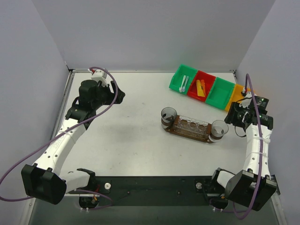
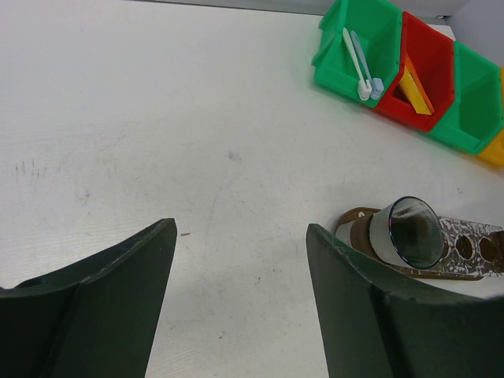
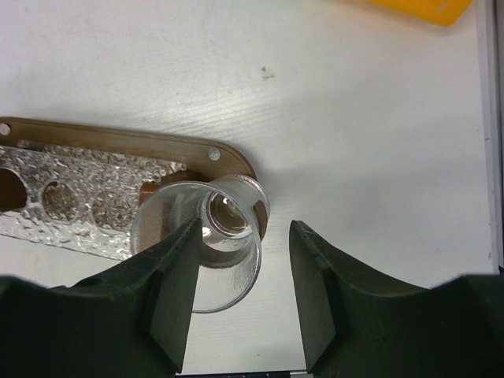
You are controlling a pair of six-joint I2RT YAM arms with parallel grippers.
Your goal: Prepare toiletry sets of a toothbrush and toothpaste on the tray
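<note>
**Right arm is the near one; supplies lie beyond the tray**

The right gripper (image 3: 244, 236) is open and holds nothing. A clear cup (image 3: 206, 236) sits right at its fingertips, offset toward the left finger (image 3: 169, 291), which overlaps the rim in the wrist view. Contact cannot be told. The cup looks empty and stands on the rounded end of the tray (image 3: 118, 140).

The tray's long axis runs off to this gripper's left, with a perforated rack (image 3: 79, 169) along it. Ahead, past the tray end, is a corner of the yellow bin (image 3: 425, 6).

Farther ahead-left are the red bin (image 1: 206, 75) with toothpaste (image 1: 200, 88), then the green bin (image 1: 177, 79) with toothbrushes (image 1: 184, 83).

The left gripper (image 2: 240, 228) is also open and empty. The second cup (image 2: 409, 232) lies ahead to its right, with the bins far beyond.

Judgement: the right arm has the shorter reach to both supplies.
</note>
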